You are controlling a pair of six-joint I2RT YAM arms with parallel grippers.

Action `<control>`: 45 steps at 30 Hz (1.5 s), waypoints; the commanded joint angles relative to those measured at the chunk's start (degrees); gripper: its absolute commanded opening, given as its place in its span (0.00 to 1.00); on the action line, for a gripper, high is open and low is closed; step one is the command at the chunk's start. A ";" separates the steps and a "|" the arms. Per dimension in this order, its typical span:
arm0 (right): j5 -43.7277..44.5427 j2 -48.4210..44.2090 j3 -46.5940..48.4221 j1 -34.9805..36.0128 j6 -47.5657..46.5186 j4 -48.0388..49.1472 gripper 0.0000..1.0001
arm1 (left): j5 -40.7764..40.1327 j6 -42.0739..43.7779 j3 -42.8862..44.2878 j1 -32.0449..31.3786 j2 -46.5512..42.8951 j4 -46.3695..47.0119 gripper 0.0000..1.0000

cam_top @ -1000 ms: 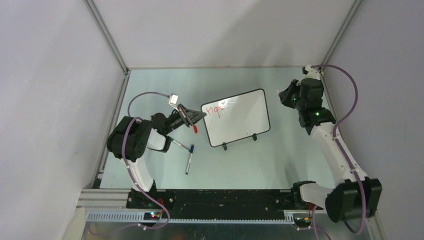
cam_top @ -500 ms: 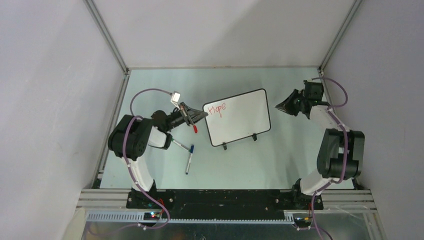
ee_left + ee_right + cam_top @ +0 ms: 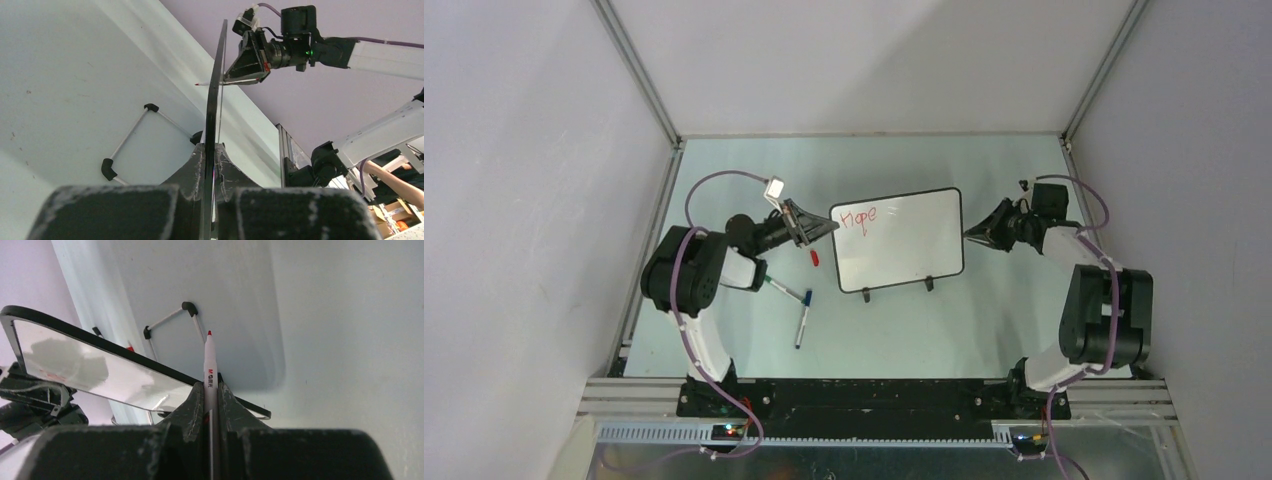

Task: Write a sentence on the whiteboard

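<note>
— What's in hand?

— My left gripper (image 3: 824, 228) is clamped on one short edge of the whiteboard (image 3: 904, 245), with the black frame pinched between the pads. My right gripper (image 3: 974, 233) is closed on the red marker (image 3: 210, 365). Its tip sticks out past my fingers, just off the board's opposite edge. I can't tell whether it touches the frame.

— And the writing?

— The sentence (image 3: 859, 214) is one word so far, "Hope", just beyond my left fingertips in the board's corner. From there out toward the marker, the face is blank.

— What could go wrong?

— My guess is the angle. The marker comes in almost edge-on, so the tip could catch the frame instead of the white, or skate across the glossy face. The left hold is on one edge only. Pen pressure far from those pads could lever the board and twist it in the grip, or skid its feet (image 3: 866, 294) — and the next letters would smear.

— Room to move?

— There's plenty ahead of the marker across the blank board. Behind my right wrist the bare table (image 3: 874, 340) runs to the side rail (image 3: 1076, 170), which is near, so I shouldn't swing back far. Beside my left wrist lie a red cap (image 3: 814, 258) and two loose pens (image 3: 786, 292), apart from the board. A low sweep there would scatter them.
</note>
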 commanded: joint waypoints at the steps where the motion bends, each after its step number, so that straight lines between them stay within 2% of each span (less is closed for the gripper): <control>1: -4.01 -7.52 -3.73 1.93 -1.00 -2.28 0.00 | 3.64 -2.28 0.83 -0.77 0.24 1.98 0.00; 12: 4.00 -17.88 -7.53 7.98 -0.39 -5.24 0.00 | 2.55 -1.49 -4.32 -0.88 -1.82 2.07 0.00; 23: 8.11 -23.90 -10.77 10.51 -0.10 -6.30 0.00 | 1.03 -0.10 -6.04 -2.52 -2.31 2.07 0.00; 31: 22.76 -28.79 -11.13 9.01 2.76 -4.87 0.00 | 0.20 -0.01 -6.14 -2.47 -1.80 2.07 0.01; 33: 27.97 -30.60 -11.14 8.87 4.63 -4.65 0.00 | 0.06 0.21 -6.25 -2.51 -1.85 2.07 0.01; 35: 37.17 -32.19 -10.98 8.82 6.92 -4.86 0.00 | -0.27 0.66 -6.57 -2.59 -2.20 2.07 0.01; 38: 42.42 -33.10 -9.22 9.23 9.18 -5.76 0.00 | -0.74 0.82 -6.44 -2.74 -2.11 2.07 0.01; 41: 46.07 -33.35 -5.82 11.46 9.69 -6.58 0.00 | -1.16 0.75 -6.29 -2.74 -1.84 2.07 0.00; 45: 53.52 -33.16 -1.00 18.11 7.19 -7.01 0.00 | -1.31 0.78 -6.16 -2.82 -1.71 1.98 0.00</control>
